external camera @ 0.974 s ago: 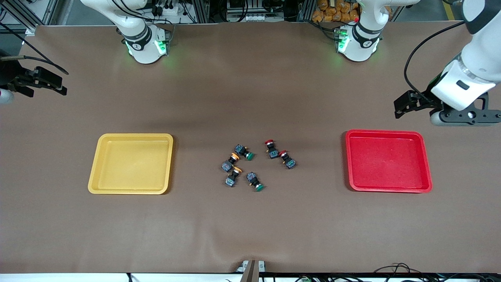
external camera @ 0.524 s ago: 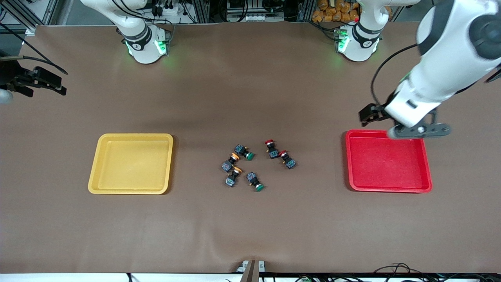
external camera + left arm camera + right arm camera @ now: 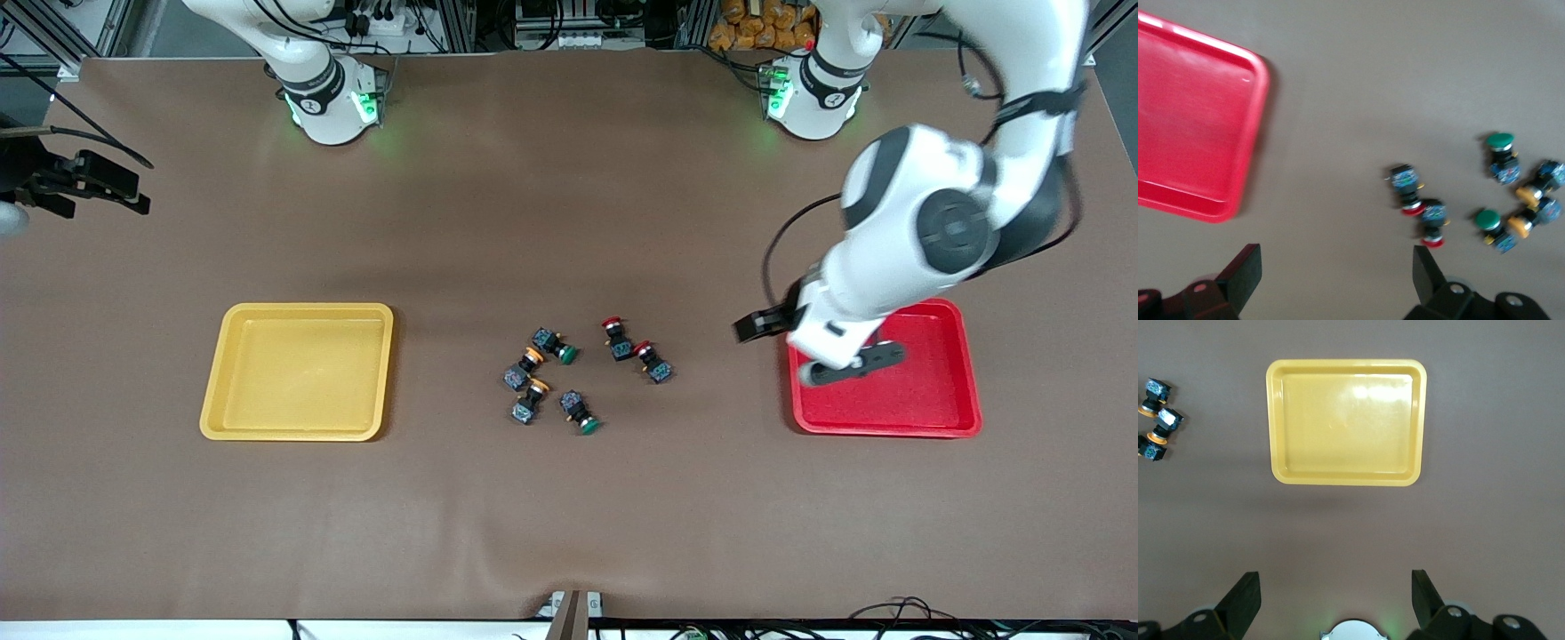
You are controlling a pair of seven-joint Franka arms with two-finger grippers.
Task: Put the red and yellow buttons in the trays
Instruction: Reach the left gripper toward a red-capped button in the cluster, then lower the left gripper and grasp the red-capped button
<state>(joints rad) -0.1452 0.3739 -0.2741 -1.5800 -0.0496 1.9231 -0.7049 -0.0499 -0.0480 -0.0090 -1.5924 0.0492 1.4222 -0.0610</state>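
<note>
Left hand (image 3: 782,342) open over red tray's (image 3: 942,413) edge, red buttons (image 3: 640,351) lying sideways

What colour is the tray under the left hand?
Red tray, clearest in the front view.

The desk (image 3: 569,516) is covered by a brown sheet. Two green-capped push-button switches lie on their sides near its middle. One green-capped switch (image 3: 555,344) lies farther from the front camera; the other green-capped switch (image 3: 578,412) lies nearer to it. Cables (image 3: 898,612) run along the desk edge nearest the front camera, toward the left arm's end.
</note>
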